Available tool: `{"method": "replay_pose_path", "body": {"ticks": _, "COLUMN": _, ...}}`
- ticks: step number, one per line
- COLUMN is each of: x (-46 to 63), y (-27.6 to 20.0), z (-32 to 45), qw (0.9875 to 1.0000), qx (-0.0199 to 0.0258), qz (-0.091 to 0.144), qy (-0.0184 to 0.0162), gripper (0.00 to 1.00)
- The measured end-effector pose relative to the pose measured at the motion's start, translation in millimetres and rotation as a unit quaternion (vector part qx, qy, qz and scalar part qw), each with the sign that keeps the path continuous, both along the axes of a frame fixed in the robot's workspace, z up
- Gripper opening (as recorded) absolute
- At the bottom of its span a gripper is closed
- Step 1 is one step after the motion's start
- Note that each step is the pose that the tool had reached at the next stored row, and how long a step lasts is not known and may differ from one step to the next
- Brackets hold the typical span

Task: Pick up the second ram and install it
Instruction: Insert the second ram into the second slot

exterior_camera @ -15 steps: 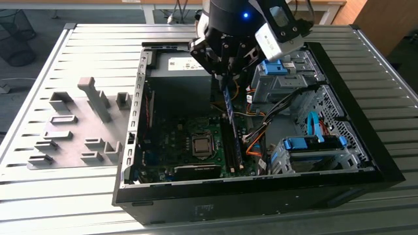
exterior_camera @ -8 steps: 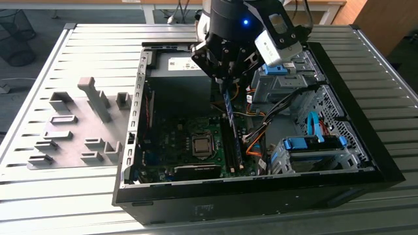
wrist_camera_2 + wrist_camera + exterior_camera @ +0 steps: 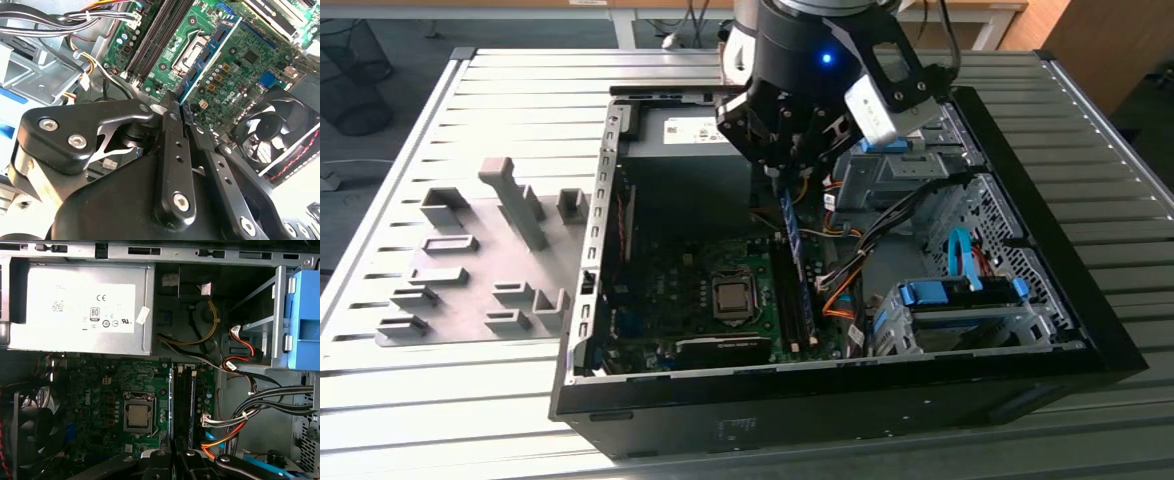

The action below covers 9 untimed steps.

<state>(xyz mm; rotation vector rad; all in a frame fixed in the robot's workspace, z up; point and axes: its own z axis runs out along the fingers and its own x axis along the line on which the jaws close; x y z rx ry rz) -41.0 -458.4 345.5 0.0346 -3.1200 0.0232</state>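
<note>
End effector (image 3: 176, 107) pinches the second ram (image 3: 210, 52) edge-on, hanging above the motherboard slots (image 3: 152, 37).

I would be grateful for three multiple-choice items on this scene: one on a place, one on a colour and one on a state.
1. Where is the gripper?
A. Down at floor level
B. Over the motherboard inside the open computer case
C. Wholly outside the case

2. What colour is the drive carrier in the case?
A. Blue
B. Red
C. Yellow

3. What is the gripper's state?
A. Open and empty
B. Shut on a cable
C. Shut on the second ram

Answers:
1 B: the exterior view shows it above the board, within the case walls.
2 A: the carrier is plainly blue.
3 C: in the second wrist view the fingers clamp one end of the blue-green stick.
</note>
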Motion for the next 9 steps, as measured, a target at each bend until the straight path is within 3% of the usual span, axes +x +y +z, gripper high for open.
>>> {"method": "replay_pose_path", "body": {"ticks": 9, "x": 0.2, "y": -0.1, "z": -16.5, "qw": 1.0, "qx": 0.0, "qz": 0.0, "qy": -0.0001, "gripper": 0.14}}
